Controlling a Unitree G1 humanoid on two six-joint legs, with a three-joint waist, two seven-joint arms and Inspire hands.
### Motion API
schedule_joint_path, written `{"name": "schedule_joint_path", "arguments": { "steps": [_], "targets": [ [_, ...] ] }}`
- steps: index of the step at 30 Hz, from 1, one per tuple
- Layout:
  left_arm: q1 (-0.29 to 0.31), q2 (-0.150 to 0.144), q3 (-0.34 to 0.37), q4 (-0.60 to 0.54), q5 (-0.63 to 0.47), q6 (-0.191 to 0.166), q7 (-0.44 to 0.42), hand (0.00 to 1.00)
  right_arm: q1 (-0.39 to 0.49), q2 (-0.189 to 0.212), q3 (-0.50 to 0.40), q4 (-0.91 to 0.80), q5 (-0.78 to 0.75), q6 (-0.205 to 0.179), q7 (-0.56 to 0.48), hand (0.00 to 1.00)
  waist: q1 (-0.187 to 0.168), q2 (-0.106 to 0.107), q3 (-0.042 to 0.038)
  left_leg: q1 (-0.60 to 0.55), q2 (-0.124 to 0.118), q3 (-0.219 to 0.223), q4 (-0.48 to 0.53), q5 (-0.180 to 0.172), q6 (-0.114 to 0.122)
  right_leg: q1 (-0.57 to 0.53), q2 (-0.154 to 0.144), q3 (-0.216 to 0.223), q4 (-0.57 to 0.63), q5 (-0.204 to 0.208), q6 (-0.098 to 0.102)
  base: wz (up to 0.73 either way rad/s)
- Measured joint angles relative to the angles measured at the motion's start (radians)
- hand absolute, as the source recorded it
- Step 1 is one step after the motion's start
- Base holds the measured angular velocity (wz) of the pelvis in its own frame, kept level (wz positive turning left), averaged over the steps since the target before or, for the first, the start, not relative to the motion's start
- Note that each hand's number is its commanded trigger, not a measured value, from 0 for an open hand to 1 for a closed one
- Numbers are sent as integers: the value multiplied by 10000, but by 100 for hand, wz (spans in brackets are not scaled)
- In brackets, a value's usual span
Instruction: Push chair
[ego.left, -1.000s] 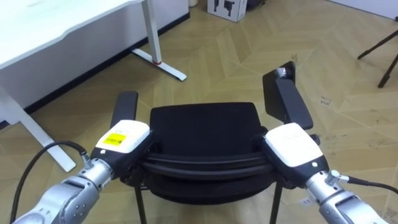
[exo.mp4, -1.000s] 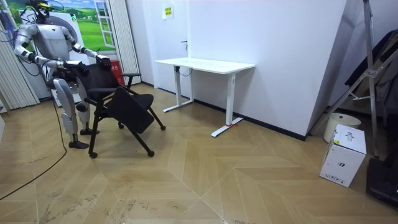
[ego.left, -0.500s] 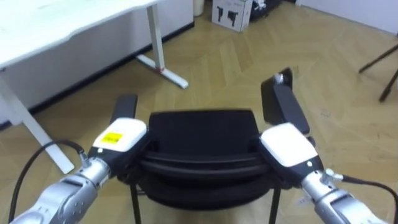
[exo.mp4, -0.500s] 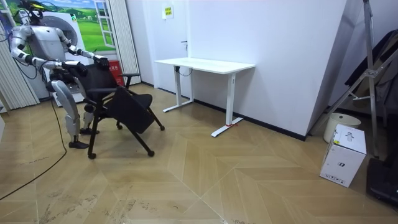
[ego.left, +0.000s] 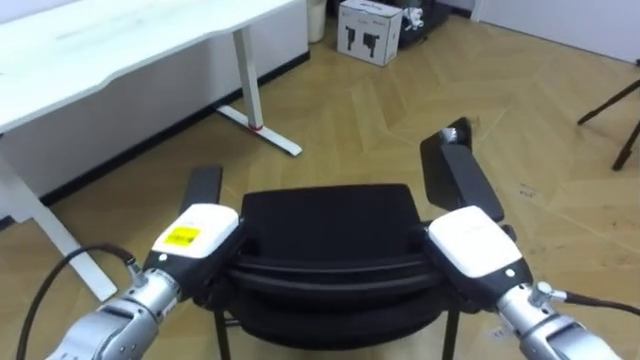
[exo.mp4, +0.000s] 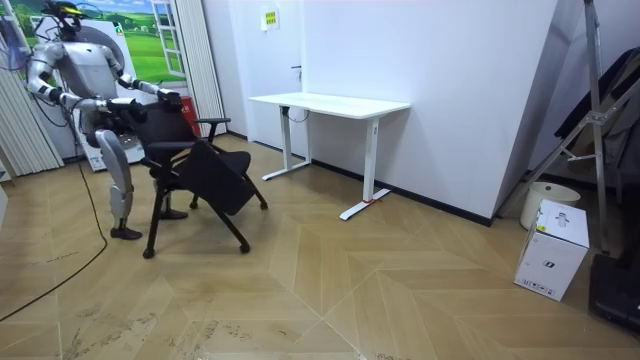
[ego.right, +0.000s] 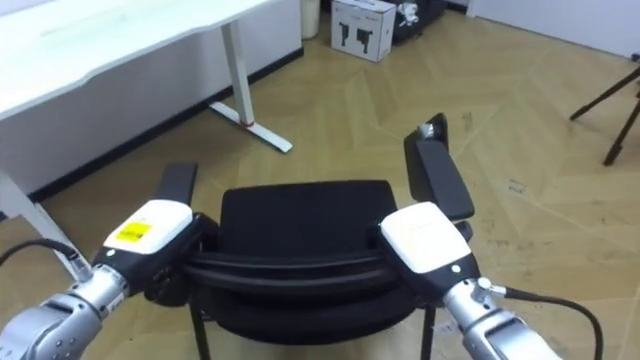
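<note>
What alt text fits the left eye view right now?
Seen from above, the left hand and right hand sit at the two top corners of the back of a black chair. Beyond it, a white desk stands at upper left and a white box at the top, on wood floor.

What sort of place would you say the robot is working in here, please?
Probably an office or lab room: a white desk stands against a plain wall, a black chair sits on a wood floor, and a box stands in the corner.
</note>
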Motion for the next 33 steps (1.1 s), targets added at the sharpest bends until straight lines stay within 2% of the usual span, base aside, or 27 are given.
{"name": "schedule_joint_path", "arguments": {
  "steps": [1, 3, 4, 5, 7, 9, 11, 12, 13, 14, 15, 16, 18, 19, 20, 22, 23, 24, 25, 26, 27, 28, 29, 30, 31, 32, 33],
  "targets": [
    [2, -6, -4, -28, -69, 0, -1, 100, 1, -75, -22, -82, -1, -3, 6, 100, -8, -46, -37, 112, -238, -8, 30, -145, 216, 28, -231, 89, 181, -106, 117, -19],
    [-103, -20, -8, -26, -136, -2, -8, 100, -35, -149, -107, -172, 1, -3, 20, 100, -48, -32, -41, 147, -550, -34, 280, -468, 458, -104, -516, 2, 969, -279, 315, -12],
    [-221, -32, -55, 29, -175, 22, -21, 100, -119, -119, -156, -130, 4, 1, 58, 100, -110, 43, 34, 173, -629, -85, 441, -649, 563, -434, -702, -226, 2025, -38, 277, 0],
    [-267, -49, -77, 74, -187, 16, -37, 100, -116, -106, -192, -117, 4, 1, 85, 100, -190, 38, 48, 186, -643, -133, 520, -726, 605, -626, -774, -298, 2554, 194, 271, 13],
    [-378, -70, -127, 181, -187, 7, -25, 100, -112, -17, -210, 11, 31, -13, 134, 100, -243, 186, 133, 514, -661, -215, 532, -962, 704, -1239, -905, -250, 3923, 1220, 288, 10],
    [-341, -37, -143, 173, -189, 11, -26, 100, -112, 46, -174, 153, 46, -50, 117, 100, -189, 216, 139, 803, -672, -296, 447, -1100, 782, -1491, -889, -201, 4447, 1851, 261, -14],
    [-321, 38, -142, 167, -188, 6, 67, 100, -158, 144, -161, 209, 41, -73, 110, 100, -151, 321, 144, 908, -699, -558, 293, -1162, 863, -2002, -682, -201, 4756, 1832, 167, -29],
    [-304, 136, -138, 159, -191, 11, 150, 100, -264, 174, -97, 216, 4, -57, 119, 100, -88, 443, 193, 929, -693, -850, 195, -1163, 876, -2498, -280, -283, 4582, 1606, 128, -24],
    [-301, 248, -116, 151, -195, -16, 233, 100, -305, 245, -74, 221, -59, -68, 98, 100, -45, 541, 222, 1002, -698, -1128, 102, -1159, 883, -2876, 106, -497, 4056, 1539, 86, -12],
    [-278, 275, -82, 152, -191, -27, 257, 100, -290, 309, -74, 224, -90, -75, 89, 100, -62, 542, 218, 1033, -711, -1266, 61, -1159, 883, -3081, 311, -603, 3664, 1541, 82, 13],
    [-277, 391, -69, 172, -192, -64, 341, 100, -282, 365, -42, 229, -101, -103, 92, 100, -107, 496, 230, 1152, -871, -1718, -18, -1149, 897, -3342, 703, -641, 2706, 1586, 10, 42],
    [-275, 469, -73, 179, -200, -84, 381, 100, -267, 388, 4, 263, -83, -150, 87, 100, -255, 407, 229, 1248, -984, -2031, -30, -1186, 906, -3465, 961, -767, 1649, 1760, -165, 56],
    [-267, 455, -79, 266, -195, -102, 431, 100, -231, 391, -1, 337, -78, -237, 31, 100, -569, 283, 210, 1511, -1188, -2430, -21, -1347, 914, -3466, 1135, -740, 51, 2102, -335, 77],
    [-268, 441, -98, 300, -243, -109, 429, 100, -249, 351, -11, 336, -90, -281, 26, 100, -734, 232, 205, 1715, -1328, -2612, 37, -1518, 923, -3393, 1108, -719, -553, 2285, -376, 71],
    [-265, 441, -107, 299, -265, -110, 418, 100, -250, 336, -35, 339, -105, -322, 26, 100, -814, 226, 178, 1778, -1394, -2730, 116, -1632, 916, -3381, 1084, -690, -686, 2365, -394, 62],
    [-178, 441, -106, 231, -372, -104, 381, 100, -251, 279, -126, 305, -164, -462, 58, 100, -979, 263, 117, 1998, -1371, -3139, 536, -2211, 803, -3244, 1170, -754, -481, 2778, -595, 45],
    [-182, 452, -90, 215, -389, -106, 368, 100, -272, 272, -151, 294, -165, -470, 64, 100, -979, 300, 94, 2057, -1340, -3218, 591, -2325, 752, -3189, 1199, -784, -381, 2808, -644, 34],
    [-233, 432, -75, 193, -390, -106, 358, 100, -313, 272, -207, 277, -176, -471, 57, 100, -969, 414, 67, 2144, -1196, -3286, 765, -2548, 629, -3089, 1249, -976, -228, 2788, -864, 22],
    [-237, 386, -66, 220, -392, -98, 358, 100, -346, 274, -209, 273, -186, -427, 124, 100, -833, 452, 65, 2358, -971, -3314, 892, -2812, 523, -2878, 1419, -1181, -127, 2589, -1172, 12],
    [-240, 363, -64, 267, -392, -99, 359, 100, -346, 273, -219, 262, -185, -418, 141, 100, -717, 513, 80, 2495, -837, -3308, 977, -2933, 474, -2749, 1519, -1285, -87, 2500, -1308, 0],
    [-300, 356, -62, 286, -392, -100, 357, 100, -365, 305, -230, 256, -174, -379, 141, 100, -587, 584, 78, 2462, -580, -2875, 1678, -3108, 142, -2575, 1575, -1459, 154, 2304, -1532, 10],
    [-393, 337, -62, 376, -401, -101, 354, 100, -465, 311, -243, 280, -181, -353, 159, 100, -484, 493, 157, 1844, -306, -2074, 3240, -2817, -399, -2503, 1543, -1461, 596, 1917, -1607, 18],
    [-409, 302, -49, 432, -404, -99, 358, 100, -511, 325, -242, 333, -198, -370, 164, 100, -433, 451, 197, 1549, -102, -1722, 4118, -2530, -785, -2409, 1528, -1505, 747, 1736, -1643, 24],
    [-479, 250, -56, 557, -421, -106, 379, 100, -562, 373, -244, 488, -237, -453, 152, 100, -394, 424, 202, 1024, 213, -1396, 5495, -1688, -1235, -2159, 1504, -1647, 904, 1403, -1722, 25],
    [-452, 222, -64, 616, -443, -108, 378, 100, -632, 383, -249, 611, -261, -557, 130, 100, -377, 418, 211, 628, 439, -1223, 6433, -770, -1221, -1882, 1479, -1788, 964, 1130, -1766, 24],
    [-438, 222, -61, 615, -457, -109, 387, 100, -643, 379, -262, 621, -280, -590, 126, 100, -341, 414, 209, 492, 583, -1073, 6753, -444, -1160, -1792, 1467, -1845, 988, 1019, -1799, 23],
    [-449, 215, -57, 606, -482, -114, 409, 100, -659, 395, -293, 613, -284, -595, 134, 100, -251, 380, 208, 216, 921, -903, 6986, -288, -1058, -1655, 1477, -1930, 1009, 819, -1867, 20]
  ]
}}
